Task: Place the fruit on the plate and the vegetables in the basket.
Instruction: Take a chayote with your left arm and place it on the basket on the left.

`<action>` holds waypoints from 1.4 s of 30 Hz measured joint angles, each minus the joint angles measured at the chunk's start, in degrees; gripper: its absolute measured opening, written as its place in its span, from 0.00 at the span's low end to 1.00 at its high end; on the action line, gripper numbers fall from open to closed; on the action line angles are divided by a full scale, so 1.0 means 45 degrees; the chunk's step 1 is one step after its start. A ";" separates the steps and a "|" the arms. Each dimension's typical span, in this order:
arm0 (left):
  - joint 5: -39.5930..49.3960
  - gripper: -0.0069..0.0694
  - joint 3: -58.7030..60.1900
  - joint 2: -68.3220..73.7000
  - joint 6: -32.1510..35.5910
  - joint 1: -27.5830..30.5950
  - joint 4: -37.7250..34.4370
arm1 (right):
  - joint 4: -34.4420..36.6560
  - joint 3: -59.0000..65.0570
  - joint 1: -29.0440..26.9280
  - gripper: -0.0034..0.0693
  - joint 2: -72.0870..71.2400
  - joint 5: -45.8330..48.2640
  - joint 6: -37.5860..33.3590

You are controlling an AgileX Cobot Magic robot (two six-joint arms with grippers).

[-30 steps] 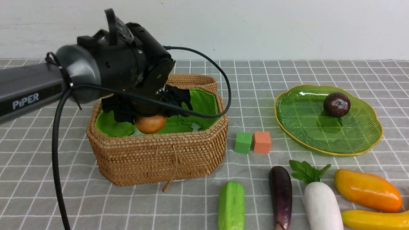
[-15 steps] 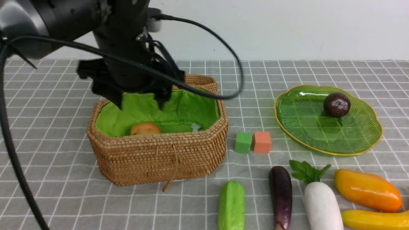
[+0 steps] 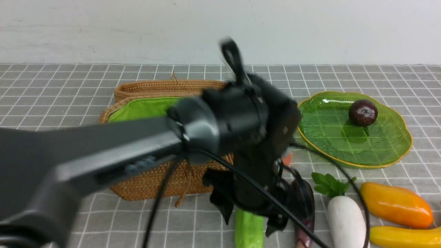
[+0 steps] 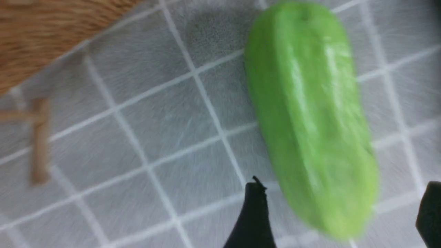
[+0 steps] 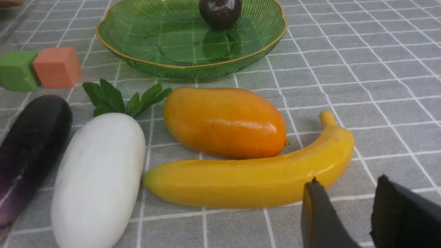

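Left claw (image 3: 249, 220) held over the cucumber (image 4: 310, 113) by the desk's front edge
Jaws are spread wide, nothing gripped; right claw (image 5: 348, 182) is parted slightly, empty too.

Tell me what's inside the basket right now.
Only a strip of green lining shows inside the basket. The left arm crosses in front and covers most of the interior, so whatever lies inside cannot be seen.

Bright even light, soft shadows. The black left arm (image 3: 224, 124) and light green cucumber (image 4: 310, 120) are motion-blurred; glare streaks the translucent green glass plate (image 3: 379, 144).
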 joint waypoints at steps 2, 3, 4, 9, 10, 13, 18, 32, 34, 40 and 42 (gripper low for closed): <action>-0.0349 0.83 0.0026 0.0588 -0.0024 0.0014 0.0025 | 0.0000 0.0000 0.0000 0.38 0.0000 0.0000 0.0000; -0.0501 0.81 0.0026 0.0871 -0.0028 0.0014 0.0041 | 0.0000 0.0000 0.0000 0.38 0.0000 0.0000 0.0000; -0.0585 0.78 0.0050 0.1102 -0.0028 0.0014 0.0067 | 0.0000 0.0000 0.0000 0.38 0.0000 0.0000 0.0000; -0.0209 0.68 -0.0047 0.0600 0.0406 0.0014 0.0068 | 0.0000 0.0000 0.0000 0.38 0.0000 0.0000 0.0000; -0.0158 0.68 -0.0093 0.0546 0.0418 0.0014 0.0068 | 0.0000 0.0000 0.0000 0.38 0.0000 0.0000 0.0000; 0.0678 0.68 -0.0578 -0.0452 0.0659 0.0014 0.0068 | 0.0000 0.0000 0.0000 0.38 0.0000 0.0000 0.0000; 0.1279 0.68 -0.2404 -0.3644 0.1642 0.0583 0.0012 | 0.0000 0.0000 0.0000 0.38 0.0000 0.0000 0.0000; 0.1094 0.68 -0.2711 -0.3881 0.0564 0.5990 0.0578 | 0.0000 0.0000 0.0000 0.38 0.0000 0.0000 0.0000; 0.0895 0.68 -0.2711 -0.3213 0.0534 0.5999 0.0801 | 0.0000 0.0000 0.0000 0.38 0.0000 0.0000 0.0000; 0.0422 0.70 -0.2610 -0.0474 0.0038 0.5987 0.1656 | 0.0000 0.0000 0.0000 0.38 0.0000 0.0000 0.0000; 0.0422 0.74 -0.2600 -0.0227 0.0009 0.5987 0.1568 | 0.0000 0.0000 0.0000 0.38 0.0000 0.0000 0.0000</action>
